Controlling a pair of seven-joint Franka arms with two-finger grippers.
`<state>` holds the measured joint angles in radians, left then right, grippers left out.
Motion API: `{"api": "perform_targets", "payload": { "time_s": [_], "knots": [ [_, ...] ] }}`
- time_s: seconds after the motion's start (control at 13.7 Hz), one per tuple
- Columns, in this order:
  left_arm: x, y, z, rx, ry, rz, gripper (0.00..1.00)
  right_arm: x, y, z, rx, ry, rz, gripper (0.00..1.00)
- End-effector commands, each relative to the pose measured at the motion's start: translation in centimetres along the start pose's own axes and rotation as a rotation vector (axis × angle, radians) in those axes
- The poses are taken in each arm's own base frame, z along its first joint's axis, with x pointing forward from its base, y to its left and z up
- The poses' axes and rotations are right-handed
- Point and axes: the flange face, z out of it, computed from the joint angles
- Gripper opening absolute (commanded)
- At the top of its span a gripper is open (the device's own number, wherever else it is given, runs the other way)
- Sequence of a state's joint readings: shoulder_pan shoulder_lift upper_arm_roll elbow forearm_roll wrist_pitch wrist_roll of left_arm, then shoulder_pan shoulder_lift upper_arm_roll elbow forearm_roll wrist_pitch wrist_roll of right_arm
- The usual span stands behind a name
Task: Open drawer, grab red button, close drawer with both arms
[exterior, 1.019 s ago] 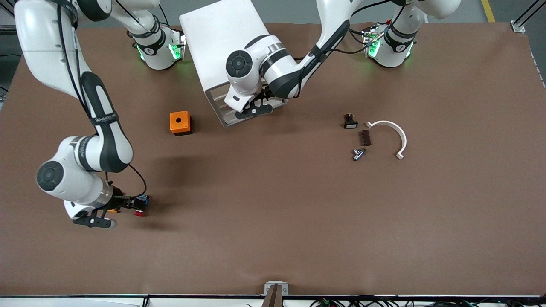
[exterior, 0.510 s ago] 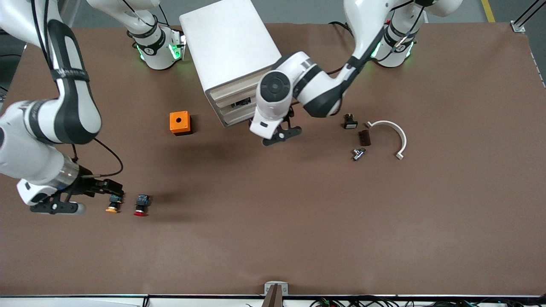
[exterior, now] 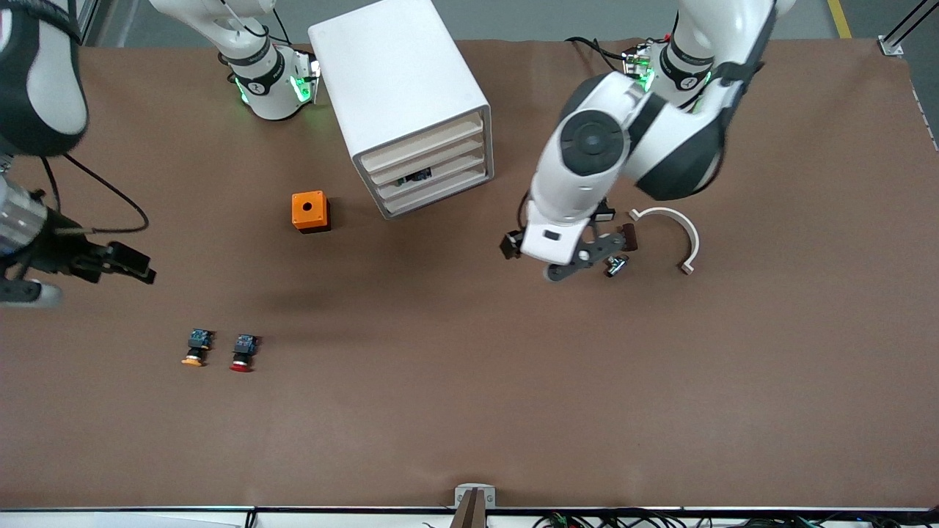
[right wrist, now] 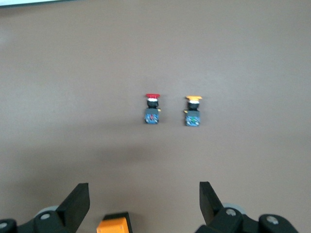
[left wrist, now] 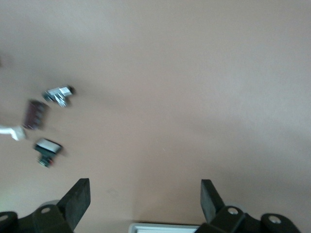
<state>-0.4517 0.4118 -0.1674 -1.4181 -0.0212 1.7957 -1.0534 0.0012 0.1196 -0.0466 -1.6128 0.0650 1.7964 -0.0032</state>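
Note:
The red-capped button lies on the brown table, beside its orange-yellow-capped twin. Both show in the right wrist view, the red button and the twin. My right gripper is open and empty, high over the table's edge at the right arm's end; its fingers stand wide apart. The white drawer cabinet has all its drawers shut. My left gripper is open and empty, over the table beside the small parts.
An orange box with a hole stands near the cabinet and shows in the right wrist view. A black switch, a brown block, a metal fitting and a white arc lie under and beside the left gripper.
My right gripper rose from above the two buttons and drew away toward the right arm's end. My left gripper left the cabinet front and swung over to the small parts.

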Motion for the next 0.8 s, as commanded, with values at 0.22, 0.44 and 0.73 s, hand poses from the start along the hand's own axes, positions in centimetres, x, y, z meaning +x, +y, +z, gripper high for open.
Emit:
{"api": "perform_targets", "payload": {
  "time_s": [0.22, 0.44, 0.73],
  "knots": [
    [8.2, -9.7, -6.4, 0.008, 0.028, 0.121, 1.0, -4.2, -0.1, -5.3, -0.034, -0.022, 0.038, 1.0],
    [12.0, -14.1, -8.3, 0.025, 0.041, 0.197, 1.0, -5.3, -0.4, -5.3, -0.031, -0.085, 0.076, 1.0],
    [14.8, -20.6, -12.3, 0.061, 0.063, 0.288, 1.0, -5.1, -1.1, -7.6, -0.035, -0.062, 0.051, 1.0]
  ]
}}
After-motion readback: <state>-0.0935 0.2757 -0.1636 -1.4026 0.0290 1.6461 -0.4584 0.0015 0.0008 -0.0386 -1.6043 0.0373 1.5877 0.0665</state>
